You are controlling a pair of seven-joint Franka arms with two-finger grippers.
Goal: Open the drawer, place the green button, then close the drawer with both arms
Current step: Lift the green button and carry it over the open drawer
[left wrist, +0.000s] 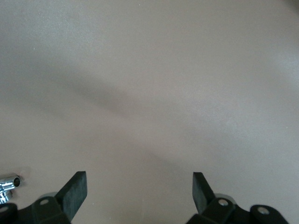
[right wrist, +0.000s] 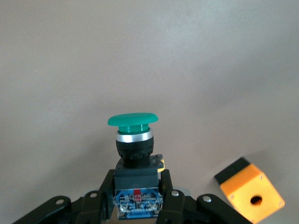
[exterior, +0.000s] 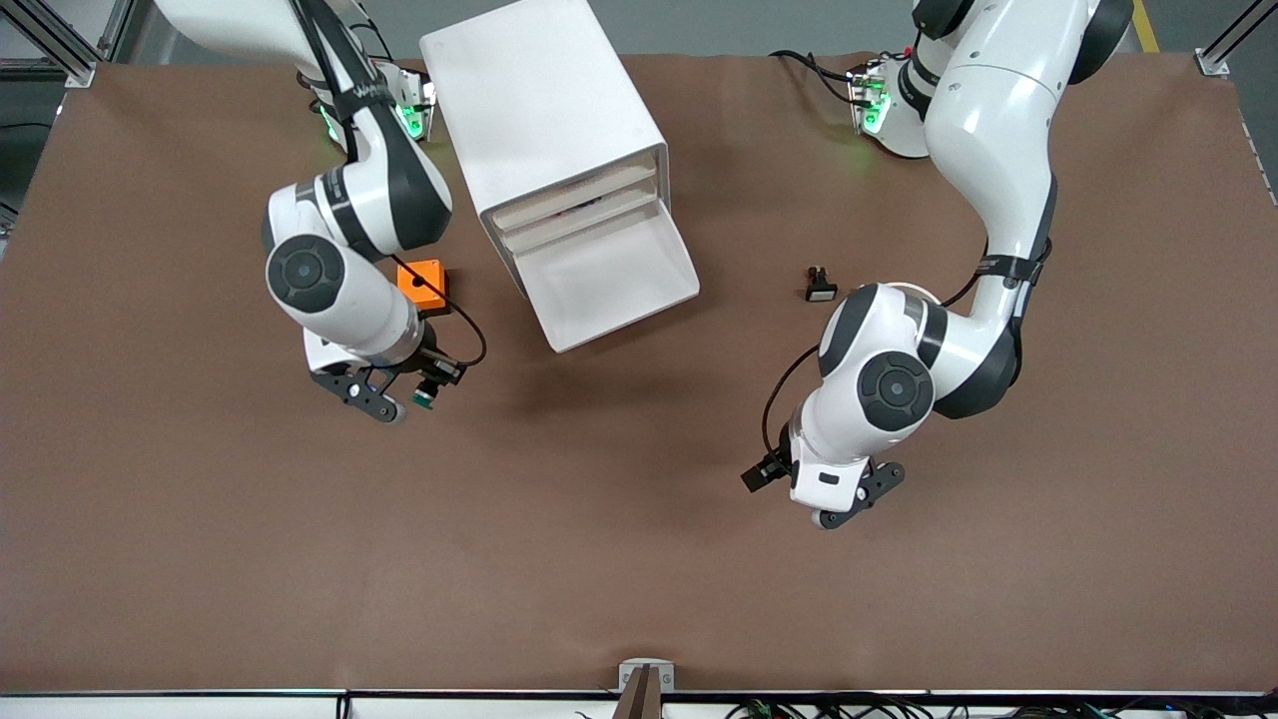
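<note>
Fingers of the right gripper are clamped on the black body of the small green-capped push button, held above bare brown table near the orange plastic cube with a round hole; the arm hides part of that cube in the front view. Beside it, the white boxy cabinet has its shallow white plastic drawer pulled out, its inside partly shadowed. Over the table toward its own end, the left gripper waits with jaws spread wide, holding nothing. Near its arm lies a small black piece with a white rectangular cap.

High front camera, two wrist close-ups
</note>
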